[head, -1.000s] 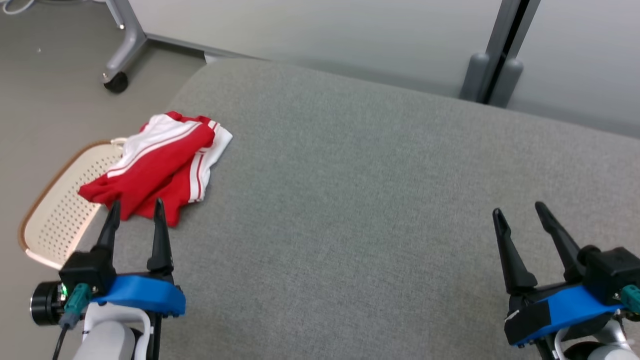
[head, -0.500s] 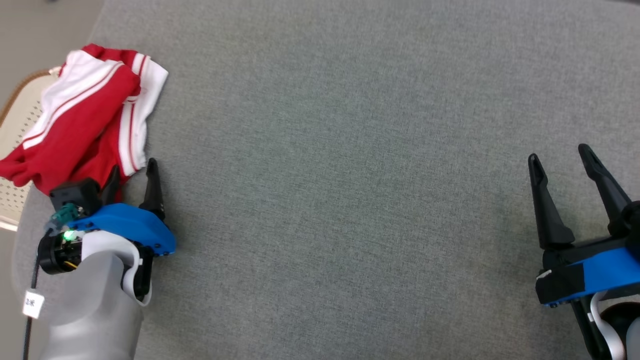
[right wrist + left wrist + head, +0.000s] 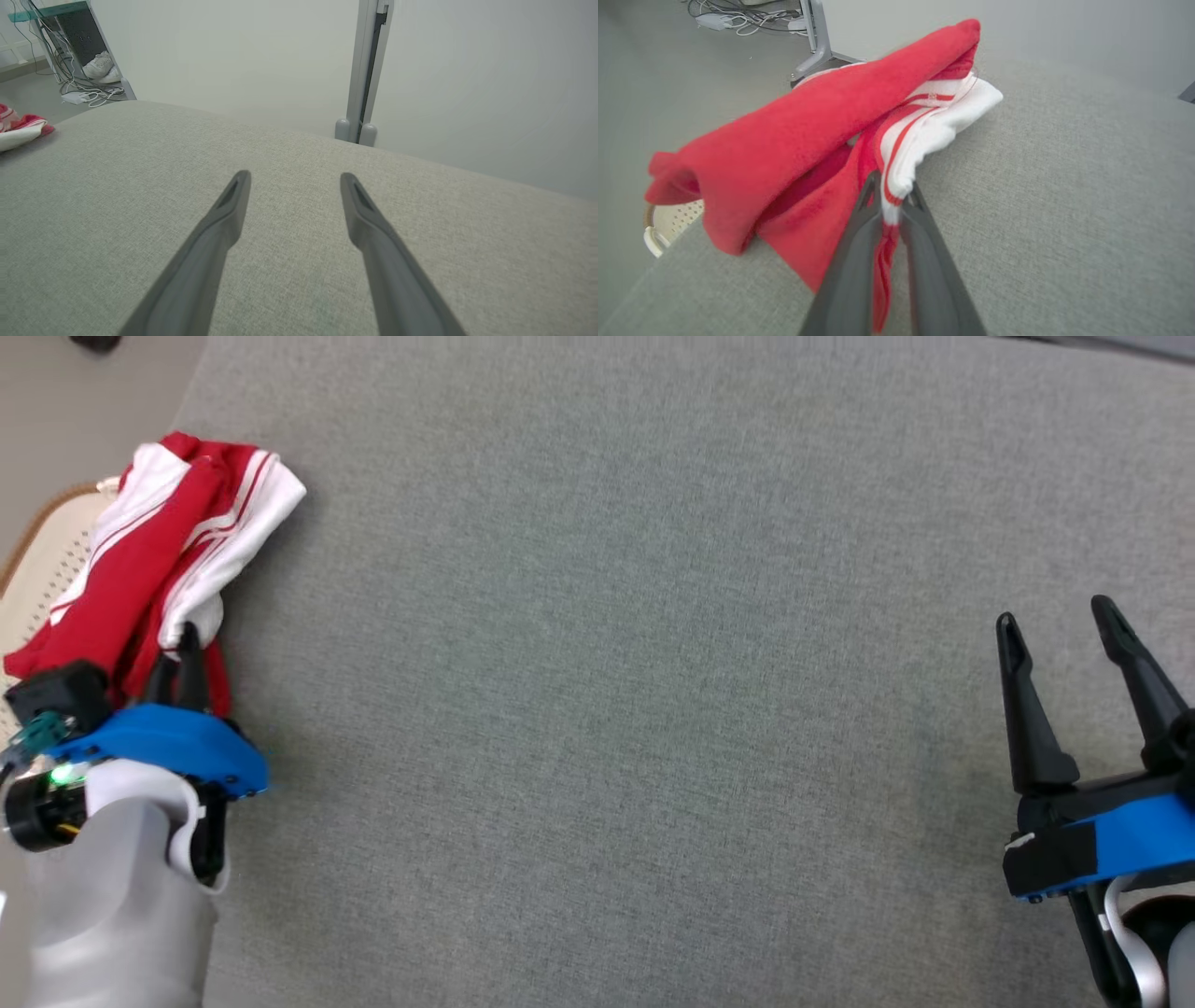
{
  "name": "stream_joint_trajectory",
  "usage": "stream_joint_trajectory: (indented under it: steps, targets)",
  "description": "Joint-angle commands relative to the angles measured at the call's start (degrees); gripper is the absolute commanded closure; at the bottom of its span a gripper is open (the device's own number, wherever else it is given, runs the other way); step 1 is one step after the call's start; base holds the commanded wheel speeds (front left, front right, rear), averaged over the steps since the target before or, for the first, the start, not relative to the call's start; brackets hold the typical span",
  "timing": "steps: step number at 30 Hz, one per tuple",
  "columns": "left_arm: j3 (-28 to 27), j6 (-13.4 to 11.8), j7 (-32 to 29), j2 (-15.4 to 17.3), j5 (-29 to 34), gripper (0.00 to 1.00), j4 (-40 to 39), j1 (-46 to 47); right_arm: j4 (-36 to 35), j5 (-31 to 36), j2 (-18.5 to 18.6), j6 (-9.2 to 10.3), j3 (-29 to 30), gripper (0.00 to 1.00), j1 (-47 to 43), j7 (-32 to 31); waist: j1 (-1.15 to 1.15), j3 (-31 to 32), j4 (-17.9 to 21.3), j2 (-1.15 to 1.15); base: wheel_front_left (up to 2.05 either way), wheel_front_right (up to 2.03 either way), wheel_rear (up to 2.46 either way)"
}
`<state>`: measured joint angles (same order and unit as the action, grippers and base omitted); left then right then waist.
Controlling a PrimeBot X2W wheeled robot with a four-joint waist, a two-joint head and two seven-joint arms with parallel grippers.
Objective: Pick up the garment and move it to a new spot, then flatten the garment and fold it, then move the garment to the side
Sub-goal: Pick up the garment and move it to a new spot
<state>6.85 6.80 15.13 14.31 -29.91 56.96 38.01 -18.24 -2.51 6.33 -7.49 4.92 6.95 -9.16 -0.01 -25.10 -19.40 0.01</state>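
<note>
The garment (image 3: 159, 560) is a bunched piece of red cloth with white striped edges, lying at the far left edge of the grey padded surface (image 3: 607, 663). My left gripper (image 3: 182, 644) is shut on its near white-and-red hem. In the left wrist view the garment (image 3: 808, 140) rises in a fold from the pinched hem, with cloth squeezed between the two fingers at my left gripper (image 3: 892, 200). My right gripper (image 3: 1055, 616) hovers open over bare surface at the far right, well apart from the cloth. The right wrist view has the right gripper (image 3: 292, 179) open and the garment (image 3: 18, 128) far left.
A cream perforated basket (image 3: 37, 569) with a brown rim sits under the garment's left side, past the surface's edge. In the right wrist view a grey post (image 3: 366, 70) stands behind the surface, and cables and shoes (image 3: 98, 65) lie on the floor at back left.
The head camera tilted down. My left gripper reached to the garment's near hem and shut on it, and the cloth has bunched up. The right gripper stays open.
</note>
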Motion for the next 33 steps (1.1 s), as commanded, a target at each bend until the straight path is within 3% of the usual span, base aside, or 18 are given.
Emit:
stream_joint_trajectory:
  steps: [1,9,16,25,33]
  targets:
    - [-1.5,-0.7,0.0,1.1,1.1,1.0,-2.6,-1.7,0.8,-0.4,-0.3,-0.01,-0.4,0.0,-0.5,0.8,0.01,2.4,1.2,-0.01,0.0,0.0,0.0]
    - [-6.2,-3.6,0.0,0.9,9.1,1.0,-22.1,-12.7,4.1,-1.3,-1.5,-0.01,-1.9,0.0,-2.7,3.4,0.01,11.1,3.1,-0.01,0.0,0.0,0.0]
    - [-5.0,-4.4,0.0,-1.0,13.1,1.0,-35.2,-22.4,6.6,-2.6,-2.3,-0.01,-3.6,0.0,-5.1,5.0,0.01,17.1,5.7,-0.01,0.0,0.0,0.0]
    - [0.9,-2.7,-3.1,-4.1,13.4,1.0,-43.6,-27.4,7.5,-3.9,-2.9,-0.01,-4.6,0.0,-6.8,5.9,0.01,18.9,10.5,-0.01,0.0,0.0,0.0]
    - [13.6,0.2,-5.1,-7.9,15.0,1.0,-46.3,-21.9,7.8,-4.3,-3.3,-0.01,-4.7,0.0,-5.3,6.6,0.01,14.5,19.4,-0.01,0.0,0.0,0.0]
